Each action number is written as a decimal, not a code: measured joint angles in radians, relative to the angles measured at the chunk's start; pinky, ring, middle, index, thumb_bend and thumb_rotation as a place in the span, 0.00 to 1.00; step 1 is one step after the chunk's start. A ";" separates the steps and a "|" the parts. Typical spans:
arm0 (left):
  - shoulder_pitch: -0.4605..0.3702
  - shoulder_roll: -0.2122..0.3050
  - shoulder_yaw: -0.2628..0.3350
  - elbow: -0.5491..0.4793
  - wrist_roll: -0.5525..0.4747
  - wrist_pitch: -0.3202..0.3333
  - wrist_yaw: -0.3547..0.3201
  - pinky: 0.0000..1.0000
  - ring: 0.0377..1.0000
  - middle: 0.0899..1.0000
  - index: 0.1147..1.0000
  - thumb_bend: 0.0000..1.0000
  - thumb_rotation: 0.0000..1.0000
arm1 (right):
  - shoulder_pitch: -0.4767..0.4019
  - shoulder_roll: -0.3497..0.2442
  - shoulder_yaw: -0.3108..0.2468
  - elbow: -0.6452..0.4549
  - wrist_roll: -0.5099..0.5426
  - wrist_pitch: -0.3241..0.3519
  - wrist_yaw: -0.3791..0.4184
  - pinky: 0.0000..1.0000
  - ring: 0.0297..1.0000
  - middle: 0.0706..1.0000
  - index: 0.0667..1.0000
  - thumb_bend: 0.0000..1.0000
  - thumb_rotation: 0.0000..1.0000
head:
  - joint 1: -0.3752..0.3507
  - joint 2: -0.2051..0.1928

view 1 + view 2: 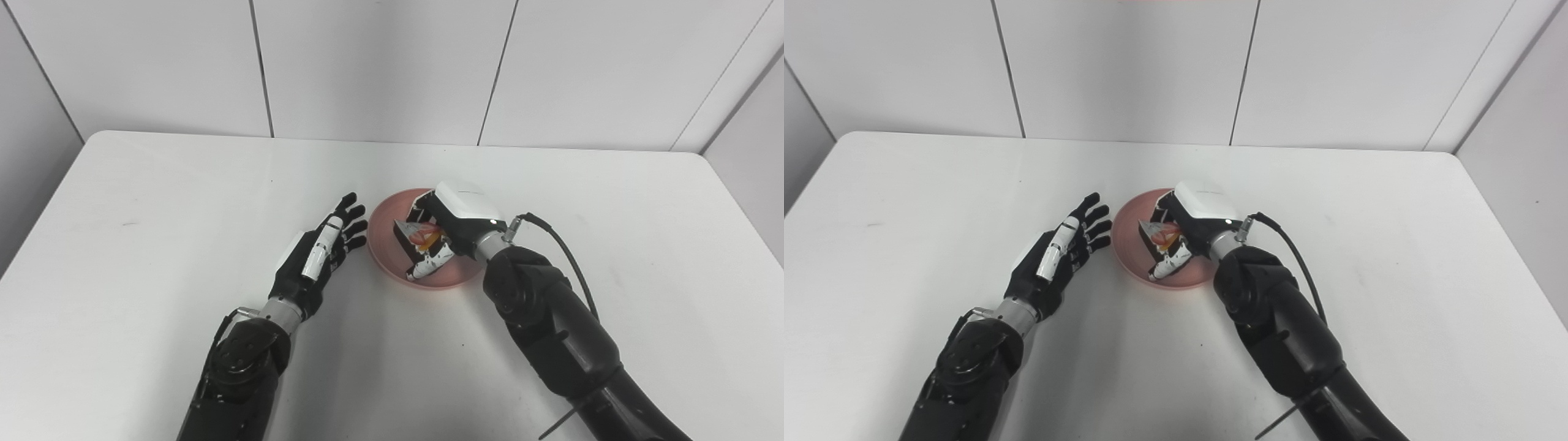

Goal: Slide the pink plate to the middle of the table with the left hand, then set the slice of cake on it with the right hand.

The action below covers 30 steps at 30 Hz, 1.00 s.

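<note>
The pink plate [384,233] lies near the middle of the white table [153,202]. Over it hangs my right hand [450,226], shut on the slice of cake [415,236], a dark wedge with red and orange topping. The cake sits inside the plate's rim, between the fingers and the thumb; I cannot tell whether it rests on the plate. My left hand [321,251] lies flat just left of the plate, open with fingers spread, its fingertips close to the rim but apart from it.
White wall panels stand behind the table's far edge. A black cable [566,257] loops off my right wrist. Bare tabletop stretches to the left, right and front of the plate.
</note>
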 measured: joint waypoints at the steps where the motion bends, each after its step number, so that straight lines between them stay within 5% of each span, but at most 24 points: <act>1: 0.000 0.000 0.000 0.000 0.000 0.000 0.000 0.91 0.93 0.95 0.94 0.37 1.00 | -0.001 -0.001 0.003 -0.002 -0.011 0.006 0.010 0.48 0.65 0.71 0.74 0.72 0.40 | 0.000 0.000; 6: 0.002 0.000 0.000 -0.002 0.000 0.001 0.000 0.91 0.93 0.95 0.94 0.37 1.00 | -0.002 -0.010 0.020 -0.037 -0.054 0.023 0.078 0.78 0.90 0.93 0.94 0.74 0.75 | -0.002 0.002; 12: 0.002 0.000 0.000 -0.004 0.000 0.004 0.000 0.91 0.93 0.96 0.94 0.36 1.00 | 0.005 -0.010 0.014 -0.063 -0.052 0.026 0.116 0.96 1.00 1.00 1.00 0.88 0.99 | -0.005 -0.002; 18: 0.002 0.000 0.000 -0.004 0.000 0.004 0.000 0.90 0.92 0.95 0.94 0.37 1.00 | 0.021 -0.011 -0.009 -0.068 -0.037 0.025 0.111 0.99 1.00 1.00 1.00 0.96 1.00 | -0.008 -0.005; 30: 0.002 0.000 -0.001 -0.003 0.000 0.004 -0.001 0.91 0.93 0.95 0.95 0.36 1.00 | 0.033 -0.019 -0.076 -0.193 0.013 -0.015 0.057 0.95 1.00 1.00 1.00 0.85 0.99 | -0.012 -0.031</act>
